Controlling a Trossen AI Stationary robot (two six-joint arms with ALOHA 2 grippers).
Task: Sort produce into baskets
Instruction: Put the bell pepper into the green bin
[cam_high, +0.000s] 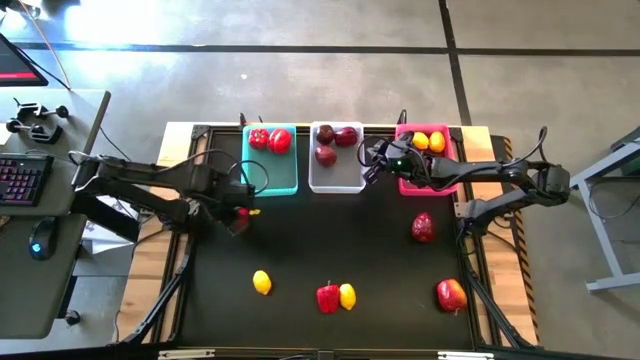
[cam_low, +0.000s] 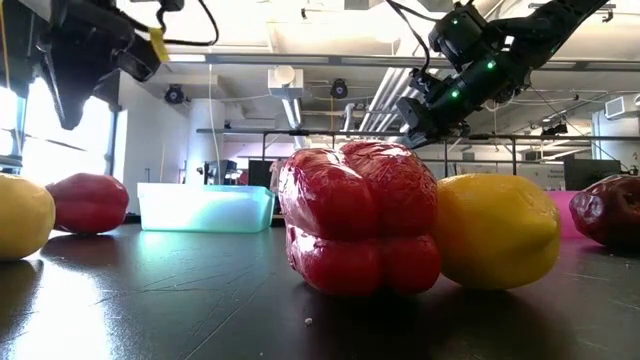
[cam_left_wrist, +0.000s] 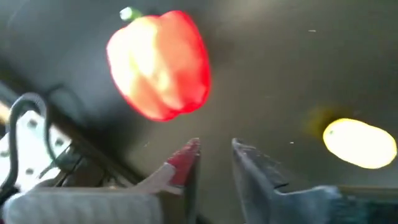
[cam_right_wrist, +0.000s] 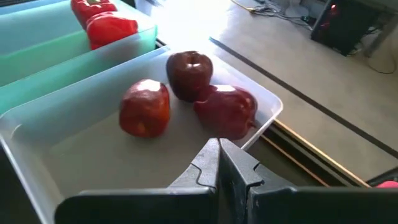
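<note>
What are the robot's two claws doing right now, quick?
Left gripper: open a little, holding nothing, above a red pepper.
Right gripper: shut and empty, over the white basket.

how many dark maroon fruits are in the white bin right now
3. In the white bin, one maroon fruit sits alone, and two more sit touching each other nearer the bin's corner. None looks hidden.

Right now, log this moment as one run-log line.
left pincer: empty, above red pepper | right pincer: shut, empty, over white bin | maroon fruits: in white bin
</note>
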